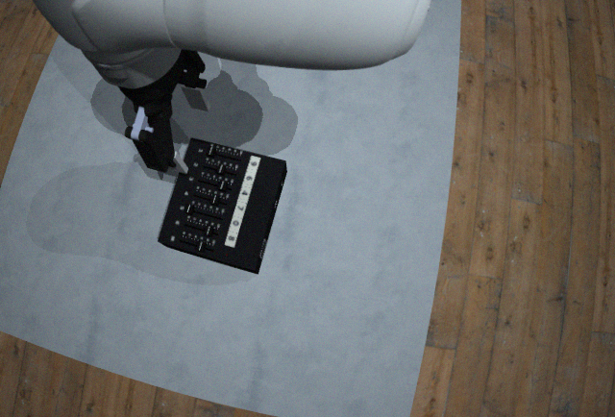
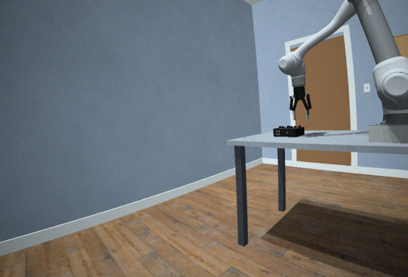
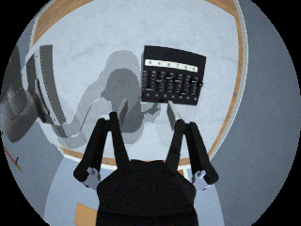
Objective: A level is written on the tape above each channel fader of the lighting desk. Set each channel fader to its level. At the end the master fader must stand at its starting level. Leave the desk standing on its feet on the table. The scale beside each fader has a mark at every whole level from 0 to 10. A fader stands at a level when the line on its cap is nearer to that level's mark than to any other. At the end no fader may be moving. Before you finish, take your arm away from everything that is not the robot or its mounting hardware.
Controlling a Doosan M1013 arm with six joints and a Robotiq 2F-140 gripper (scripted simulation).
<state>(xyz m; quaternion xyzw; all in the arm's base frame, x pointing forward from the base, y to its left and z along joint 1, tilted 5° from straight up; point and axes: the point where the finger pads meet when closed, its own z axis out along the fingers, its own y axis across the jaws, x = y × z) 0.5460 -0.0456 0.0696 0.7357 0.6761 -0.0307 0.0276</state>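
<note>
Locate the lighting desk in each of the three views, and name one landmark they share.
Top: lighting desk sits left of centre on the grey table, just right of the gripper.
Exterior: small black box near the table's far edge, below the gripper.
Wrist: upper right of centre, beyond the fingertips.
Shared landmark: the grey table.
</note>
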